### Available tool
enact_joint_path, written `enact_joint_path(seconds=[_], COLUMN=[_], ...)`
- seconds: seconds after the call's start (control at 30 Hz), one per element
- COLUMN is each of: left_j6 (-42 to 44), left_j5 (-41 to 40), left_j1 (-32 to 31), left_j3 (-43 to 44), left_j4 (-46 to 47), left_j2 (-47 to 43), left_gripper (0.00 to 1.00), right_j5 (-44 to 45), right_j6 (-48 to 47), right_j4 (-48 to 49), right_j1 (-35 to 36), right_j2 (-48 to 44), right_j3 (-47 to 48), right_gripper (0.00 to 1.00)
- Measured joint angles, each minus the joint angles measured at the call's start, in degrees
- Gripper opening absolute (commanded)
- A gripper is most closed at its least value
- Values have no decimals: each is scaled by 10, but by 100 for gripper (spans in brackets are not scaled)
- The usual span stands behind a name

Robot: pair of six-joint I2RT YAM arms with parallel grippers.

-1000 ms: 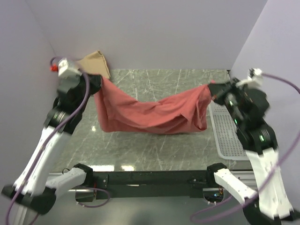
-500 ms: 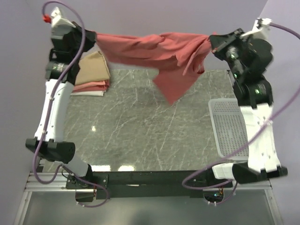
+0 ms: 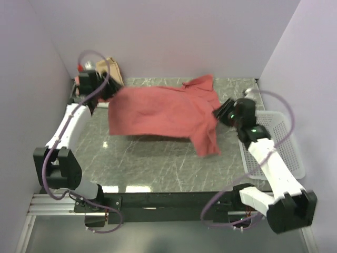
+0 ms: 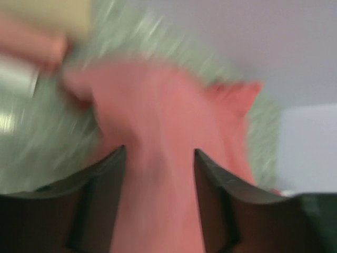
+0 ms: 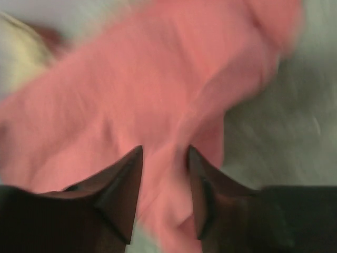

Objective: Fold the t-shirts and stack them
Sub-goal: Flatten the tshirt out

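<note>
Worktop (image 3: 158, 163): the red shirt (image 3: 158, 113) is still dropping, spread out, onto the far middle. It is mostly flat, with the right side bunched and a flap trailing toward the near right. A sleeve points at the back wall. The basket (image 3: 292, 138) is at the right edge, and the shirt does not reach it. The folded stack (image 3: 112, 68) is in the far-left corner, tan on top, partly hidden by the left arm.

Left gripper (image 4: 159, 153) is at the shirt's left edge, jaws apart, with cloth in the gap but not pinched. Right gripper (image 5: 165, 150) is at the shirt's right edge in the same state, released. Both wrist views are blurred.

Step, as I judge it: lay-out for folding, fold not yet begun. The next move calls for smoothing the bunched right side, then regrasping the edges to fold.
</note>
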Motion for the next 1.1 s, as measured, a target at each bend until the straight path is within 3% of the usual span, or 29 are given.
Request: enact_joint_path(seconds=[0.13,0.27,0.43,0.53,0.77,0.97,1.1], left_j6=[-33,-60,-88,-103,-129,-136,-140], left_j5=[7,-31,-108,-127,-188,-343,-452], left_j1=[0,0,0,0,-60,-201,-263], left_j3=[-200,-336,-435,-465,-429,-254,-153], left_j4=[7,-3,17,39,33,-29,-80], left_j2=[-10,-110,-276,-272,-108,-6,88], left_gripper=[65,66,61,57,52,50,50], right_j5=[-22,-34,-37,-39,-36,-37,-38], right_j6=[2,2,4,9,13,13,13], right_j4=[-7,-5,17,20,17,20,20], right_j1=[0,0,0,0,0,0,0], right_j2=[50,16,-44,-67,-87,-87,-87], right_j3=[-148,-212,-243,-260,-266,-267,-267], right_gripper=[58,60,60,59,59,59,59])
